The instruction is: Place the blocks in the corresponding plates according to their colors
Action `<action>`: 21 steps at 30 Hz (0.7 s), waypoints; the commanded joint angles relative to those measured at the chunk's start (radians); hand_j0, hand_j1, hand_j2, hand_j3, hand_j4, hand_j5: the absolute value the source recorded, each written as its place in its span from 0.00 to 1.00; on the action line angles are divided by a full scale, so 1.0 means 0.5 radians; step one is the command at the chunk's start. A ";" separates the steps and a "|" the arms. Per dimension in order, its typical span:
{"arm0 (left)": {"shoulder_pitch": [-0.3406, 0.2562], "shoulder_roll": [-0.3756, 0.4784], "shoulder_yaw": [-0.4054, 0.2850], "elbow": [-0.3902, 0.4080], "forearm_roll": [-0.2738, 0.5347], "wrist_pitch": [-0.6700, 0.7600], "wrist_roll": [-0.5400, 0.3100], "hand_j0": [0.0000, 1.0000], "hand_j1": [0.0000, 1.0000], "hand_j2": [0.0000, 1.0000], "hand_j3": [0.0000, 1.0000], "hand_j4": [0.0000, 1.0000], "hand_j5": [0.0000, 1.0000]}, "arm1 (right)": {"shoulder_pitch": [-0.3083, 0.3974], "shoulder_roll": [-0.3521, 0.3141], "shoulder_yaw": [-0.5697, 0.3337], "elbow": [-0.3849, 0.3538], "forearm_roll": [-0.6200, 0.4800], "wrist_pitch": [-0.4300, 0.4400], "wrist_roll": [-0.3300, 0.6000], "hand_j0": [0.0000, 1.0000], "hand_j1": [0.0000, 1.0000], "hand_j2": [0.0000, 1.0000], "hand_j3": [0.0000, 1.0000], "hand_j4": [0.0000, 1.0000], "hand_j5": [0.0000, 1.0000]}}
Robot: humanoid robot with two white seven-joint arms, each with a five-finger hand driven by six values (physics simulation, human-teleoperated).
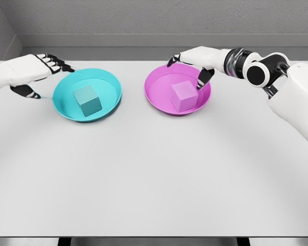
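Head view. White table (154, 179) fills most of frame, grey wall behind.

Cyan plate (87, 95) at about 10 o'clock from table centre. Cyan block (87, 100) sits inside it, roughly centred, resting on the plate floor, one edge turned toward camera.

Pink plate (177, 89) at about 1 o'clock from table centre, well apart from the cyan plate. Pink block (184, 96) sits inside it, slightly toward the 3 o'clock side of the plate.

Left robot hand (38, 72) comes in from the left edge, hovering at the cyan plate's 10 o'clock rim. Fingers spread and loose, dark fingertips (66, 67) pointing toward the plate, holding nothing; thumb hangs lower, near the table.

Right robot hand (195, 64) reaches in from the right, above the pink plate's 12 o'clock rim. Fingers relaxed and parted, one tip hanging down just beside the pink block's upper right, no grasp on it. Forearm and elbow joint at 3 o'clock of the frame.
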 commanded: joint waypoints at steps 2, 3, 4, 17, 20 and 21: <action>0.018 0.152 0.004 -0.140 0.068 0.003 0.001 1.00 1.00 1.00 1.00 1.00 1.00 | -0.003 -0.012 -0.005 -0.026 0.000 0.001 0.002 1.00 1.00 1.00 1.00 1.00 1.00; 0.031 0.167 0.004 -0.158 0.068 0.003 -0.002 1.00 1.00 1.00 1.00 1.00 1.00 | 0.000 -0.033 -0.017 -0.075 -0.003 -0.002 0.002 1.00 1.00 1.00 1.00 1.00 1.00; 0.043 0.170 0.004 -0.168 0.068 0.003 -0.008 1.00 1.00 1.00 1.00 1.00 1.00 | -0.003 -0.079 -0.023 -0.167 -0.006 -0.011 0.002 1.00 1.00 1.00 1.00 1.00 1.00; 0.114 0.238 0.013 -0.253 0.068 0.003 -0.008 1.00 1.00 1.00 1.00 1.00 1.00 | 0.565 -0.782 -0.701 -0.544 -0.211 -1.141 0.002 1.00 1.00 1.00 1.00 1.00 1.00; 0.110 0.238 0.013 -0.256 0.068 0.003 -0.008 1.00 1.00 1.00 1.00 1.00 1.00 | 0.669 -0.856 -0.707 -0.535 -0.211 -1.141 0.002 1.00 1.00 1.00 1.00 1.00 1.00; 0.114 0.238 0.013 -0.260 0.068 0.003 -0.008 1.00 1.00 1.00 1.00 1.00 1.00 | 0.690 -0.871 -0.707 -0.526 -0.214 -1.141 0.002 1.00 1.00 1.00 1.00 1.00 1.00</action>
